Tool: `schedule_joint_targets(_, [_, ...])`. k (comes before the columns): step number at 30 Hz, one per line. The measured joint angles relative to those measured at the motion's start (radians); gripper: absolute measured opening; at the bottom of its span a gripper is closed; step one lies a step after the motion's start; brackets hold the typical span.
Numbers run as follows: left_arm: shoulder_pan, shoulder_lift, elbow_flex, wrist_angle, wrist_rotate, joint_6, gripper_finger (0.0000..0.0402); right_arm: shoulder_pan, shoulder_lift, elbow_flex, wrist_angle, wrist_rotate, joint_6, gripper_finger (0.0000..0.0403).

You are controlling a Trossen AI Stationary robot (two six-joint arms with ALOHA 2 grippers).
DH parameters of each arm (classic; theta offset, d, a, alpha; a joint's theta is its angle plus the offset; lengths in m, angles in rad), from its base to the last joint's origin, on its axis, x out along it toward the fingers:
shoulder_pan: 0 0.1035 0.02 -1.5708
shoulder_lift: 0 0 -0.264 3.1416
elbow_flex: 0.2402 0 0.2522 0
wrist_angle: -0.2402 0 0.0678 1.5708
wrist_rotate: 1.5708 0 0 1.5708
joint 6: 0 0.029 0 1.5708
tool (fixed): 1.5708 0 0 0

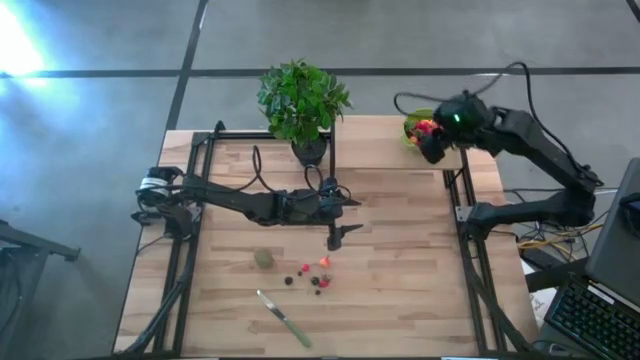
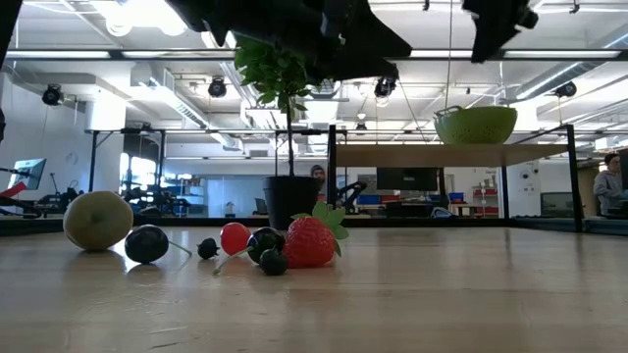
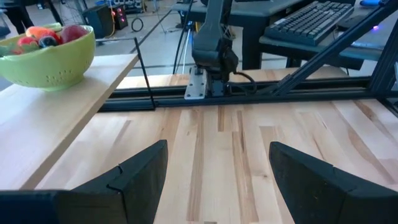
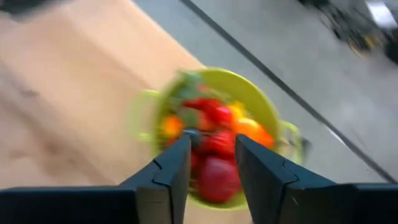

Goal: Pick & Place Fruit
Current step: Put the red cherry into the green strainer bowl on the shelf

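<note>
- Kiwi [image 1: 263, 258]: dull-green ball, farthest left of the loose fruit, resting on the table [image 1: 400, 300], a little apart from the rest.
- Knife [image 1: 284, 318]: green handle, lies slantwise just below the fruit, touching none.
- Berries [image 1: 310, 277]: small cluster of dark and red pieces, right of the kiwi; a strawberry [image 2: 310, 241] sits at its right end.
- Left pincer [image 1: 336, 238]: fingers apart, empty, hanging above the table; the cluster lies just below and slightly left of it in the high view. Judged the nearer arm by far for the next pick; nothing stands between.
- Plant [image 1: 303, 100]: potted, behind the left arm, clear of the fruit.
- Bowl [image 1: 420, 128]: lime-green, on the raised shelf at far right, already holding red and orange fruit.
- Right pincer [image 4: 210, 165]: directly over the bowl, fingers narrowly apart, nothing seen clamped between them; well apart from the loose fruit.
</note>
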Motion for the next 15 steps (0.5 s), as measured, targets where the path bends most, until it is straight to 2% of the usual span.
schedule_joint_targets(9, [-0.002, -0.01, 0.0, -0.131, 0.043, 0.017, 0.0284, 0.427, -0.119, -0.144, 0.133, 0.012, 0.079, 0.0065])
schedule_joint_targets(15, [-0.034, -0.05, 0.019, -0.334, 0.112, 0.027, 0.0284, 0.665, -0.146, -0.29, 0.134, 0.164, 0.208, 0.0041])
